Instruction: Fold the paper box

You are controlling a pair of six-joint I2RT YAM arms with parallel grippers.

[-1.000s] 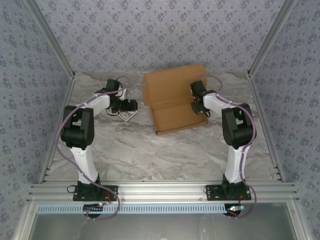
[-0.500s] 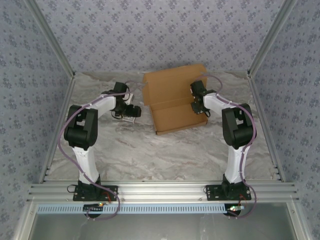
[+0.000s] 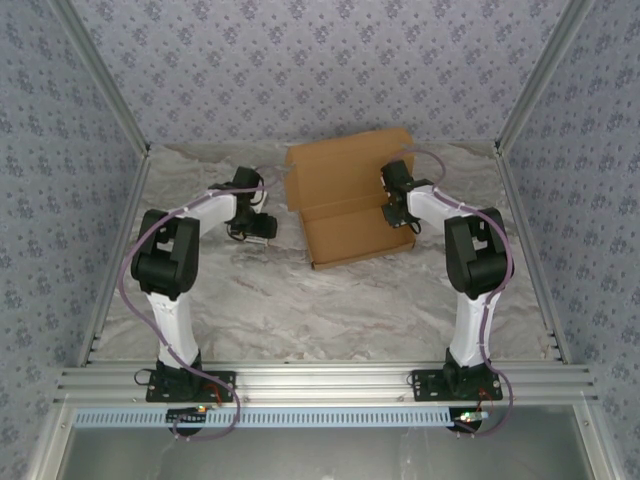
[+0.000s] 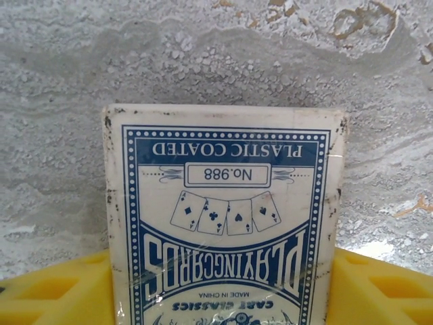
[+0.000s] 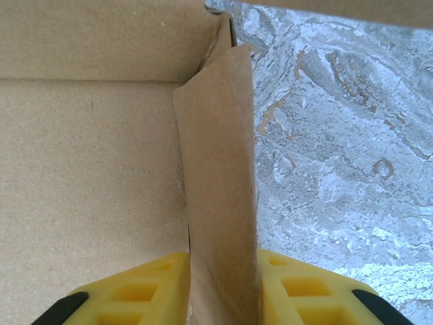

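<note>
The paper box [image 3: 350, 200] lies half folded at the back middle of the table, its tan lid flap spread behind it. My right gripper [image 3: 393, 212] is at the box's right side, shut on the upright side wall [image 5: 220, 169], which stands between the yellow fingers [image 5: 298, 284]. The box's inner floor [image 5: 88, 169] lies to the left of that wall. My left gripper [image 3: 262, 226] sits left of the box, over a blue-and-white playing-card pack [image 4: 226, 203] that lies flat on the marble. Both of its yellow fingers [image 4: 54, 291] press against the pack's long sides.
The marble tabletop [image 3: 330, 300] stretches bare between the box and the arm bases. Patterned walls and metal rails [image 3: 110, 250] close in the left, right and back sides.
My left arm has come down a little, covering the card pack, and its jaws have narrowed onto the pack. The right arm and the box have not moved.
</note>
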